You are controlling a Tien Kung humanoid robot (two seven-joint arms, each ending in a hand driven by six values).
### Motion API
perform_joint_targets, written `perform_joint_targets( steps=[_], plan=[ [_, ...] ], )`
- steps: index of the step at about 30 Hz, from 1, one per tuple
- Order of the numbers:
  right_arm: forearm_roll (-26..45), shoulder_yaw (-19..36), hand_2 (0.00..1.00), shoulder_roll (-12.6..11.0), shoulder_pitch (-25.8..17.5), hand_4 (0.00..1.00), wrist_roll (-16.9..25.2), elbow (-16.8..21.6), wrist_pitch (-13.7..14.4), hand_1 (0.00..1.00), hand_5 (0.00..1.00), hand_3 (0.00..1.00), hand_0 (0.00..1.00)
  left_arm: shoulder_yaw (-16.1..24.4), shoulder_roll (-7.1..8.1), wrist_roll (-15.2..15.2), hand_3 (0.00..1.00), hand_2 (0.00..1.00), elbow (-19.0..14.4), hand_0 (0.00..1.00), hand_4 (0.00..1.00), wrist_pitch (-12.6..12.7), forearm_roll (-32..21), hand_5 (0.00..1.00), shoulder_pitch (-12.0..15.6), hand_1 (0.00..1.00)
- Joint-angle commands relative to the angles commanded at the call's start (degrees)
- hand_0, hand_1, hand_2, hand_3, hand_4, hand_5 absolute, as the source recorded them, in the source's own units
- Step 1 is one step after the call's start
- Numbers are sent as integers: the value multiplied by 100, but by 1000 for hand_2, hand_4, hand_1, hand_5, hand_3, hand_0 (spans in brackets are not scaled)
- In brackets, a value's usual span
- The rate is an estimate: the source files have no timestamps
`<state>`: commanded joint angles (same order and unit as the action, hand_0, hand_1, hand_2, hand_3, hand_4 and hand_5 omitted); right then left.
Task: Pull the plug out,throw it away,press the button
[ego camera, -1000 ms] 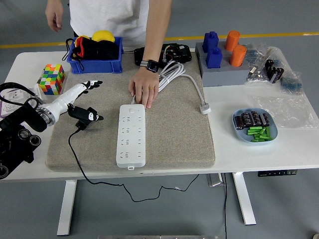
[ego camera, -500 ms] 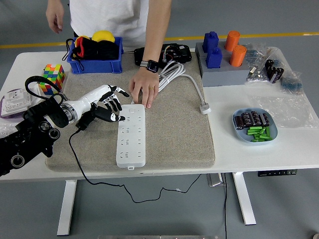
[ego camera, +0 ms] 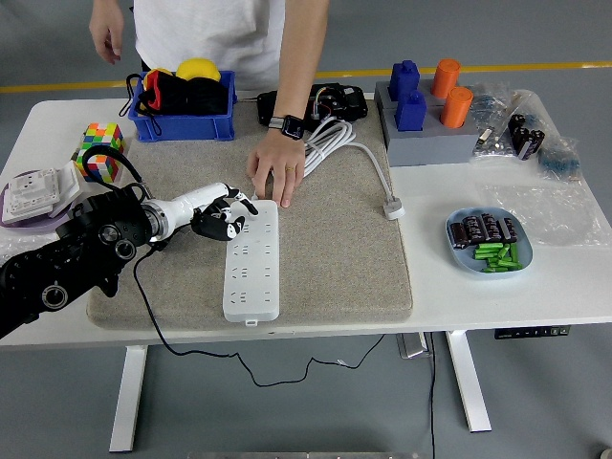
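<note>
Reaching in from the left, the robot's left hand [ego camera: 222, 216] hovers at the top-left corner of the long white multi-socket power strip [ego camera: 253, 258], which lies lengthwise on the beige fabric mat [ego camera: 330, 268] covering the middle of the white worktop [ego camera: 497, 292].

- Fingers [ego camera: 232, 207]: curled together over the strip's upper end, clamped on nothing visible; whether they touch the strip cannot be told.
- Plug: no plug shows seated in any socket. A thin black cable [ego camera: 143, 296] trails from beside the left arm over the mat's near edge; its end is hidden behind the arm.
- Button: too small to make out; probably at one end of the strip.
- Person's hand [ego camera: 278, 175]: resting at the strip's far end, apparently steadying it.
- Right hand: absent from view.

Judged step: pressing the button. To do it well, lead with one fingertip, come straight down, keep the other digits off the sockets, and stay clear of the person's hand just beside.
</note>
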<state>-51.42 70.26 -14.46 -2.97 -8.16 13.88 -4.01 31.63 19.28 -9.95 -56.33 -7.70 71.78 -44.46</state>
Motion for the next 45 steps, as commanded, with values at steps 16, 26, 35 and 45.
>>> perform_joint_targets(
  steps=[16, 26, 35, 45],
  plan=[
    [13, 4, 668, -3, 21, 761, 0, 2, 0, 683, 655, 673, 726, -393, -230, -126, 692, 138, 477, 2, 335, 52, 126, 2, -401, 44],
    [22, -5, 669, -15, 28, 761, 4, 5, 4, 683, 656, 673, 727, -708, -314, -145, 690, 137, 639, 2, 322, 112, 305, 2, -584, 43],
    [26, -5, 668, -13, 20, 760, 4, 1, 3, 683, 656, 672, 727, -1021, -330, -161, 690, 137, 637, 2, 317, 130, 486, 2, -666, 43],
    [20, 4, 668, -9, 14, 760, 9, 4, 6, 683, 656, 674, 727, -1406, -262, -140, 689, 137, 694, 2, 317, 137, 509, 2, -789, 43]
  ],
)
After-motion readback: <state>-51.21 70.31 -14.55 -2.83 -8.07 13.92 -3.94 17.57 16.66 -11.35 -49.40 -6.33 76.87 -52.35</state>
